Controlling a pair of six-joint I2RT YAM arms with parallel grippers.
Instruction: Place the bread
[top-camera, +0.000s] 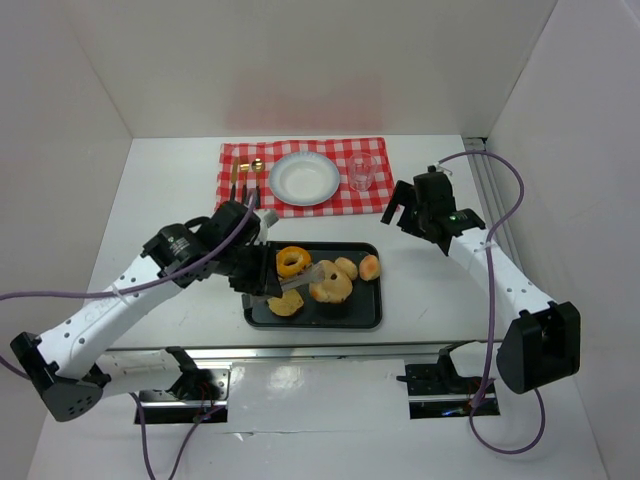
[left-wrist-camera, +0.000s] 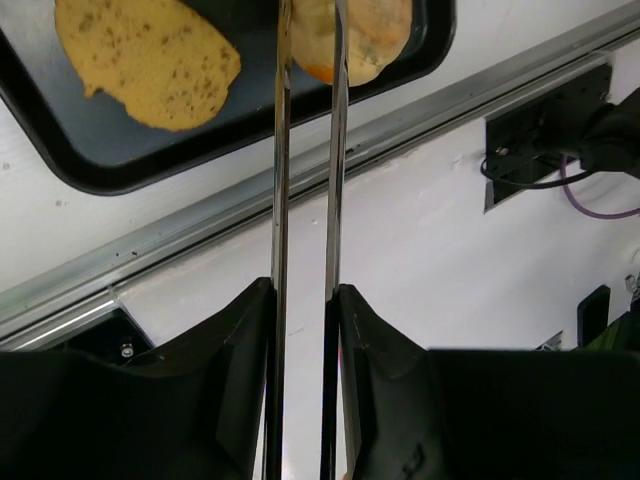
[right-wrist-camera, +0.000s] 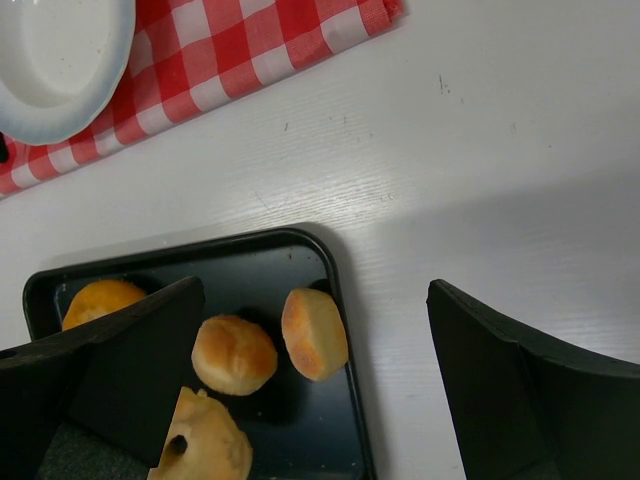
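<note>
Top view: the bread (top-camera: 332, 287) lies in the black tray (top-camera: 362, 303) at the near middle of the desk (top-camera: 170, 190). It is right of the slice (top-camera: 285, 305) and just nearer than the donut (top-camera: 293, 262). The left gripper (top-camera: 258, 276) is clenched on tongs (top-camera: 300, 277), whose tips reach the bread's left side. The right gripper (top-camera: 405, 212) hangs released and empty over the desk, right of the tray. Beyond the tray a plate (top-camera: 305, 178) sits on a checked cloth (top-camera: 240, 155), probably where the bread should go.

Left wrist: the two tong blades run up from between the gripper's fingers (left-wrist-camera: 360, 350) to the bread (left-wrist-camera: 372, 30) at the top edge. One blade lies at its left flank and the other crosses over it. The tips are cut off, so I cannot tell whether they pinch it yet.

Right wrist: the fingers stand wide apart with nothing between them. The bread (right-wrist-camera: 210, 445) shows at the bottom, its dark hole visible, close to two buns (right-wrist-camera: 233, 352).

The bread looks light, soft and easily dented, and its rounded crust may slip on smooth metal. It is probably best held across its widest middle, with a blade low on each flank and only a gentle squeeze. It is big for the tongs, so it may tip.
</note>
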